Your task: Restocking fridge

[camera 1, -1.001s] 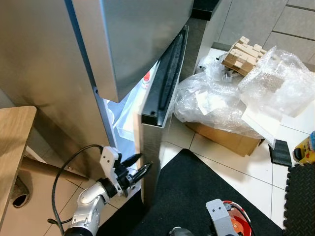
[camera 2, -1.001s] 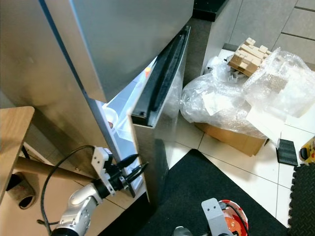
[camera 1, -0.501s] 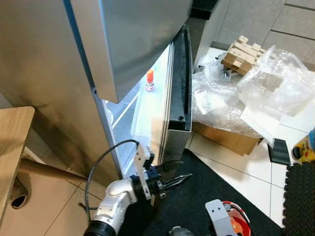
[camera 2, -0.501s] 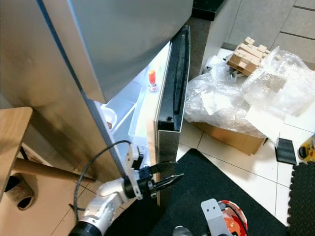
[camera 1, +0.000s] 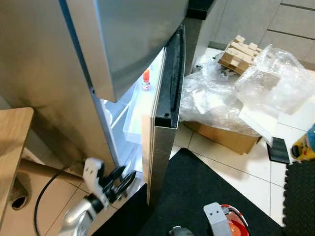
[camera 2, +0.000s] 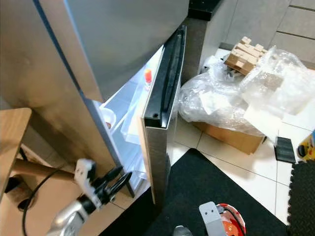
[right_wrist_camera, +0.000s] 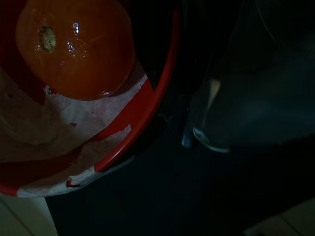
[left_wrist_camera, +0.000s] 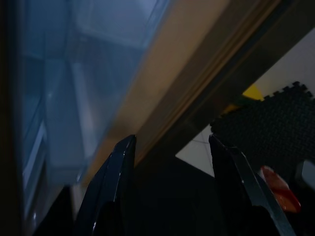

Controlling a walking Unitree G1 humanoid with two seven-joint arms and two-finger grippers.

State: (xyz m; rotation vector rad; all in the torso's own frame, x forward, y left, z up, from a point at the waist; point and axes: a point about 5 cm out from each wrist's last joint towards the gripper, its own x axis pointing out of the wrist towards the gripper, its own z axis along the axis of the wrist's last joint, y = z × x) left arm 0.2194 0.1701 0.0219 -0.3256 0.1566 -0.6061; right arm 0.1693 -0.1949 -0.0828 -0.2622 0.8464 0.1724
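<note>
Tiled floor [camera 1: 216, 155] with a black mat [camera 1: 197, 191] lies below the fridge door [camera 1: 165, 128]. Nearest, the right arm carries a red bowl [right_wrist_camera: 147, 108] holding a smooth orange [right_wrist_camera: 74, 46]; its tool's state I cannot tell. Left tool [camera 1: 120, 181], parted and empty, hovers beside the door's lower edge. Stiff and heavy, that door likely swings best pushed at this edge.

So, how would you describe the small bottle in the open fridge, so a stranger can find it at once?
Start at the tall steel fridge, whose lower door stands ajar. In the lit gap between door and cabinet, high on the inner door shelf, stands a small bottle. Its orange-red cap is the sole bright colour among the pale shelves.
</note>
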